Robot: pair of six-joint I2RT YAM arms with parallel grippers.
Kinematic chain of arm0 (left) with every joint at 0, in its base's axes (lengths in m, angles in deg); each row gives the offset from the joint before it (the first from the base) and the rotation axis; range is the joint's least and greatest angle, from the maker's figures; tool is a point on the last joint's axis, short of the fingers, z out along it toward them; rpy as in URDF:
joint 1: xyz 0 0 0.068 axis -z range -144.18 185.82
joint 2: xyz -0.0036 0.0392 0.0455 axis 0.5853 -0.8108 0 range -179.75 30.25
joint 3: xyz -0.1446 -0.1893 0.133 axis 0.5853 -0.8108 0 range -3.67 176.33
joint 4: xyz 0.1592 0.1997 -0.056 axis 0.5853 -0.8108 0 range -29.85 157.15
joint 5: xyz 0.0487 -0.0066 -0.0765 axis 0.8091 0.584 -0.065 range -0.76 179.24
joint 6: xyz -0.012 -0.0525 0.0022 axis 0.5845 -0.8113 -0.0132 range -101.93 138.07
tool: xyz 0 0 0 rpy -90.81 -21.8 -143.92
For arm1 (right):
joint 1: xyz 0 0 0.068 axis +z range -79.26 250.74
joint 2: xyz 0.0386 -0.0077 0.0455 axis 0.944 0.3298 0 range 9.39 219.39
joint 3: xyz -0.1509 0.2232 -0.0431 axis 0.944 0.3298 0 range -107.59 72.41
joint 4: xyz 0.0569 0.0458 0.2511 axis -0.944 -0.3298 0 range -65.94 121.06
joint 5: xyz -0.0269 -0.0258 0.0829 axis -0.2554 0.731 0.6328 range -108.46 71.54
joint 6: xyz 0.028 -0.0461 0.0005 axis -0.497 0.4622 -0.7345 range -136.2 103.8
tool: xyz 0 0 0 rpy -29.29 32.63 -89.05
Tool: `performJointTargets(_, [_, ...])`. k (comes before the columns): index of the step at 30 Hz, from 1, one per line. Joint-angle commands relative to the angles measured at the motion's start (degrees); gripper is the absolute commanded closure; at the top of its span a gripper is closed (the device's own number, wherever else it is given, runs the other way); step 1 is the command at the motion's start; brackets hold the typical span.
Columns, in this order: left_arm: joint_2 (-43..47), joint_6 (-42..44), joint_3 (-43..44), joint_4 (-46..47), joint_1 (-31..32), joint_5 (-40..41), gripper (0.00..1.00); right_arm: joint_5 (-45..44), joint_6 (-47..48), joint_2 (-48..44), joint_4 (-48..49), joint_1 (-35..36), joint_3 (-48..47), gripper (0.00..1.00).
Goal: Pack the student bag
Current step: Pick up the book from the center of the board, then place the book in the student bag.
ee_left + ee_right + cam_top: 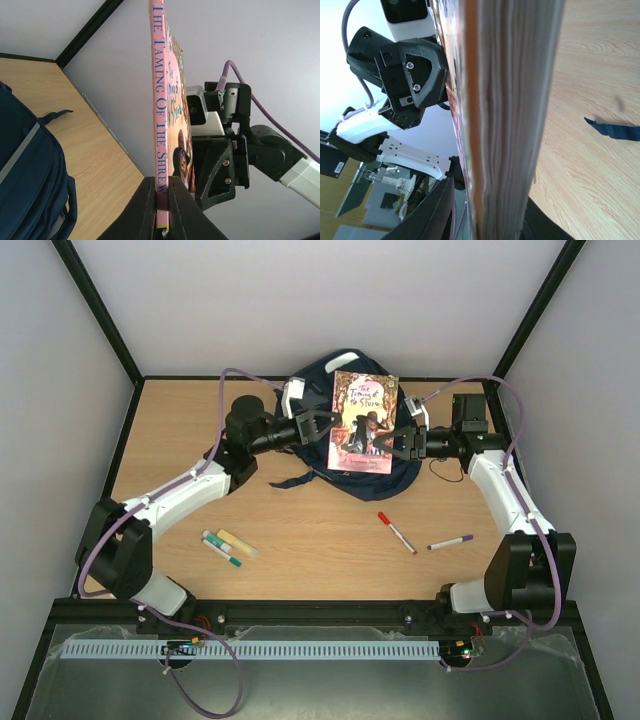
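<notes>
The student bag lies at the back middle of the table, navy with a white patch; its side also shows in the left wrist view. A pink paperback book hangs flat above the bag between both grippers. My left gripper is shut on the book's spine, fingers pressed to both sides. My right gripper straddles the book's page edge. One finger meets the pages, while a thin gap shows between the other finger and the cover.
A red pen and a purple pen lie front right on the table. Green markers and a yellow highlighter lie front left. A bag strap trails on the wood. Pale walls enclose the table.
</notes>
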Motion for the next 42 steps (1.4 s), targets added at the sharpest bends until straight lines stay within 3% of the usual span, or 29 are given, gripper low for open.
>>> performJointTargets(1, [0.8,-0.8,-0.7,3.1,0.6,0.1,0.98,3.2,-1.0,1.0,0.1,0.2,-2.7,0.73])
performJointTargets(2, [0.7,-0.9,-0.7,3.2,0.7,0.1,0.98,3.0,-1.0,1.1,0.1,0.2,-2.8,0.76])
performJointTargets(5, [0.3,-0.7,-0.4,3.0,0.8,0.2,0.97,0.7,-1.2,0.9,0.2,0.1,-2.5,0.97])
performJointTargets(8, [-0.3,1.7,1.2,-1.0,0.7,0.7,0.88,-1.6,-1.4,0.4,0.4,0.0,-1.8,0.99])
performJointTargets(13, [-1.6,9.5,5.1,-13.9,0.8,4.6,0.49,-11.6,-0.6,-3.0,2.6,-1.9,1.3,0.99])
performJointTargets(18, [-1.5,18.7,5.3,-25.0,0.8,13.8,0.38,-26.2,2.5,-9.4,5.1,-7.9,8.6,0.99])
performJointTargets(26, [-11.5,36.9,14.5,-40.2,8.4,31.0,0.37,-43.5,5.0,-16.8,10.2,-13.8,16.5,0.99])
performJointTargets(31, [-19.0,46.4,17.9,-37.0,14.0,39.3,0.38,-52.0,5.6,-23.7,14.8,-17.8,20.9,0.99])
performJointTargets(42, [-42.2,51.4,45.3,-47.3,16.7,34.8,0.45,-53.2,5.6,-27.5,15.8,-21.7,22.4,0.99])
